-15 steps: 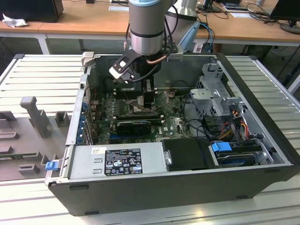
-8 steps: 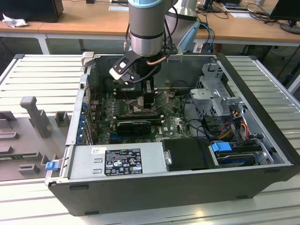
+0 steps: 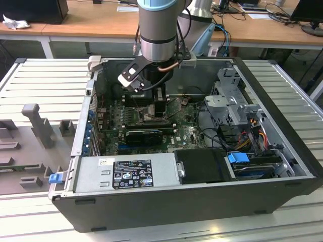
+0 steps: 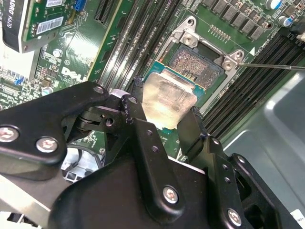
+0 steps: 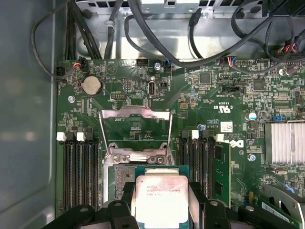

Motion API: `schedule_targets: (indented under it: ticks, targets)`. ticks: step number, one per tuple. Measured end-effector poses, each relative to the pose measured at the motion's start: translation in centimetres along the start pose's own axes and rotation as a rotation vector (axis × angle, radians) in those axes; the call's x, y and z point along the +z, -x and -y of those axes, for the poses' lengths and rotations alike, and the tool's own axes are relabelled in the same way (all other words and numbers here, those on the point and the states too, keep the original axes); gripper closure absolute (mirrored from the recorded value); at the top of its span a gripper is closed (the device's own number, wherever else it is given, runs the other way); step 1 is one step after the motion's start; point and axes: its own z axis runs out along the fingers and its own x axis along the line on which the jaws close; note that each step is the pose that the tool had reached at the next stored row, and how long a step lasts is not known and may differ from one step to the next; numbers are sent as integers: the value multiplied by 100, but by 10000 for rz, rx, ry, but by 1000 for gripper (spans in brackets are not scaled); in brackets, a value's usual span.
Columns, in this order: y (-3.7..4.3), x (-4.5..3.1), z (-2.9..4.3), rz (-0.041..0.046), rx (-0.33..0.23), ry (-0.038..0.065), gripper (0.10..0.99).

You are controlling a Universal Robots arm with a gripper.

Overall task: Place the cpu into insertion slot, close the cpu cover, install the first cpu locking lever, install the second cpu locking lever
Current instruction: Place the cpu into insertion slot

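Observation:
My gripper (image 4: 162,109) is shut on the cpu (image 4: 169,93), a silvery-grey square chip with a green edge, one black finger on each side. It hangs just over the near part of the insertion slot (image 4: 198,64), whose tan-gold contact field still shows beyond the chip. In the first wrist view the cpu (image 5: 159,198) sits between the fingers, with the socket (image 5: 121,175) partly uncovered beside it. The cpu cover (image 5: 136,113) stands raised open behind the socket. A thin locking lever rod (image 4: 271,66) sticks out from the socket bracket. In the exterior view the gripper (image 3: 157,108) reaches down inside the computer case.
Long black memory slots (image 5: 81,171) flank the socket on both sides. A black expansion card (image 3: 144,135), a power supply (image 3: 128,174), a drive cage (image 3: 237,108) and loose cables (image 5: 157,43) crowd the case. Grey case walls (image 3: 166,201) surround the motherboard.

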Motion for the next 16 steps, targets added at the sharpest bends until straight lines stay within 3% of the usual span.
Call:
schedule_targets:
  ticks: [10, 16]
  targets:
    - [-7, 40, 3, 0, 3, 0, 557]
    - [-93, 71, 6, -4, -65, -1, 557]
